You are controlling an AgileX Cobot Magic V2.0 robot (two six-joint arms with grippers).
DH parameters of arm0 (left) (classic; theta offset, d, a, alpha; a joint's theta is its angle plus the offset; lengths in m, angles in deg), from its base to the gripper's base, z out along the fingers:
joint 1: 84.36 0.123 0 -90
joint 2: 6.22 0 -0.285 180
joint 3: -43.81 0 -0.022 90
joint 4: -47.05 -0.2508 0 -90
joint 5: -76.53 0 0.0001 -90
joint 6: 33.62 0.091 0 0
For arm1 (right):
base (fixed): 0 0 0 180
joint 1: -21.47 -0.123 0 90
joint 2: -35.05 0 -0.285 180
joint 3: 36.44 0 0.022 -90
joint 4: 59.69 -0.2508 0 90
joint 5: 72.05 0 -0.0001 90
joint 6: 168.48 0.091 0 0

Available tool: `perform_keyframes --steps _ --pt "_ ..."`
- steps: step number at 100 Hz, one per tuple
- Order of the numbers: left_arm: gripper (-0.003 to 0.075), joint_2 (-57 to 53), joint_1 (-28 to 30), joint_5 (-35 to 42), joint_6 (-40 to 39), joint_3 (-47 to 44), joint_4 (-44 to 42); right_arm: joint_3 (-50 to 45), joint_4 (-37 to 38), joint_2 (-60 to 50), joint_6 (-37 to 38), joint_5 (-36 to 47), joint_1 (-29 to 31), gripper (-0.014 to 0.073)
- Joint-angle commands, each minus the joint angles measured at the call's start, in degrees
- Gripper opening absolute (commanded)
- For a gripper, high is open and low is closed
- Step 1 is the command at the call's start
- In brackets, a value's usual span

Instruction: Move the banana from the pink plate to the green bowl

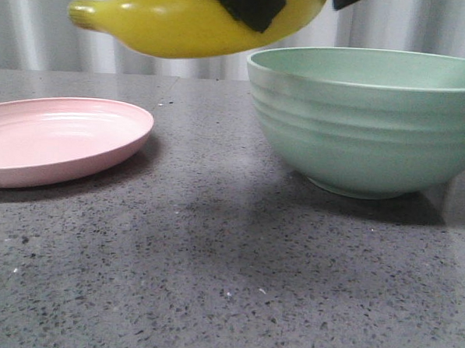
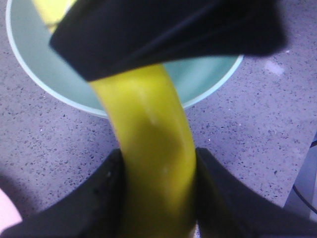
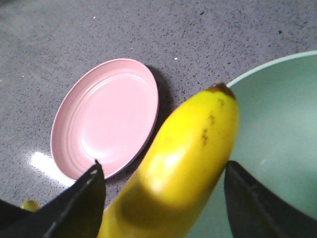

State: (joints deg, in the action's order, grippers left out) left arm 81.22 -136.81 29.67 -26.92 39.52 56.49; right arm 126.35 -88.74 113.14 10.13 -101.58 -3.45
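The yellow banana [image 1: 185,27] hangs in the air above the table, between the pink plate [image 1: 63,138] and the green bowl [image 1: 367,126], with its right end over the bowl's near rim. My left gripper [image 2: 158,158] is shut on the banana [image 2: 148,129], both fingers pressed against it. My right gripper [image 3: 163,168] is open and straddles the banana [image 3: 193,144] with gaps on both sides; the dark tip points over the bowl [image 3: 277,124]. The right gripper also shows as a black shape [image 2: 168,34] across the banana in the left wrist view. The plate [image 3: 109,114] is empty.
The plate and the bowl stand on a grey speckled tabletop [image 1: 227,283]. A pale curtain [image 1: 37,39] hangs behind the table. A black finger [image 1: 249,5] crosses the banana at the top edge of the front view.
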Motion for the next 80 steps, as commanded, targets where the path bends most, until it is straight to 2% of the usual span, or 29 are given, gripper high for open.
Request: perform_keyframes --steps 1,11,18,25,38,47,64,72,80 --pt "-0.0020 -2.08 -0.40 3.70 0.17 2.12 1.31 2.39 -2.41 0.31 -0.58 4.81 -0.52 0.0426" --pt "-0.0020 -2.08 -0.40 3.70 0.17 2.12 1.31 2.39 -2.65 1.21 -0.58 5.29 -0.74 0.0424" --pt "-0.0020 -2.08 -0.40 3.70 0.17 2.12 1.31 2.39 -2.65 1.32 -0.58 5.29 -0.74 0.0386" --pt "-0.0020 -2.08 -0.40 3.70 0.17 2.12 1.31 2.39 -2.65 1.32 -0.58 5.19 -0.74 0.0295" --pt "0.0003 -2.08 -0.40 3.93 0.17 2.12 1.31 2.39 -2.65 1.32 -0.58 5.19 -0.74 0.0060" --pt "0.0119 -2.08 -0.40 3.93 0.24 2.12 1.31 2.39 -2.65 1.32 -0.58 5.50 -0.74 -0.0074" --pt "0.0407 -2.22 -0.40 3.43 0.38 2.12 -0.69 2.39 -2.65 1.21 -0.58 6.69 -0.74 -0.0070" --pt "0.0481 -2.91 -0.40 3.03 0.38 2.12 -1.28 2.39 -2.65 0.56 -0.58 8.87 -0.63 -0.0070" --pt "0.0485 -3.92 -0.40 2.91 0.38 2.12 -1.41 2.51 -2.65 -0.40 -0.58 11.70 -0.53 -0.0070"
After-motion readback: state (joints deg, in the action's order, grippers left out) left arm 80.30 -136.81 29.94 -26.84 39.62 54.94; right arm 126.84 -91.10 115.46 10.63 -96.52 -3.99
